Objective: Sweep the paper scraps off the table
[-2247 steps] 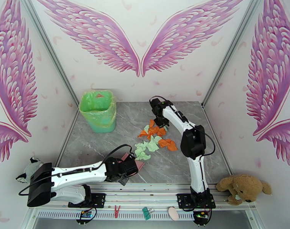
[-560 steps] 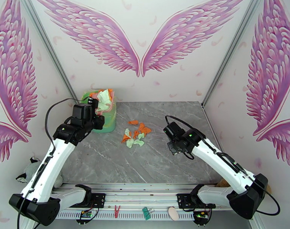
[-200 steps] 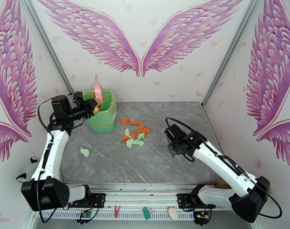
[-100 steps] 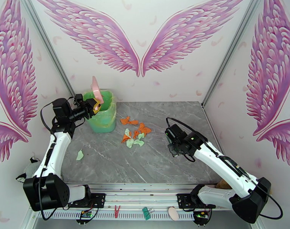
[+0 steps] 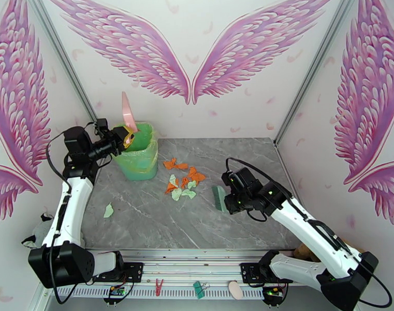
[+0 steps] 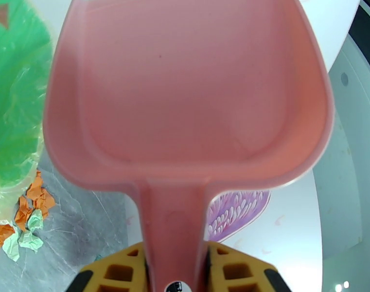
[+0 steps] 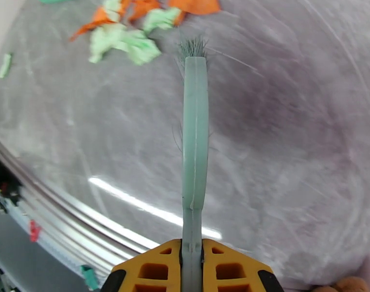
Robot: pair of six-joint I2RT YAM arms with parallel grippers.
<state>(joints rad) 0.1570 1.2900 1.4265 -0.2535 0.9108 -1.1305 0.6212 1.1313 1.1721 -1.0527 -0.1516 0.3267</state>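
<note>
Above the table (image 5: 145,224), right hand (image 5: 229,199) grips brush (image 5: 219,198) pointing toward paper scraps (image 5: 182,180); left hand (image 5: 127,137) grips upright dustpan (image 5: 127,111).

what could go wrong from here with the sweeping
The lone mint scrap lies near the left edge of the table, far from the main pile, so it could be missed or knocked off. The dustpan in the left gripper is raised near the bin; sweeping now with the brush would likely just scatter scraps.
</note>
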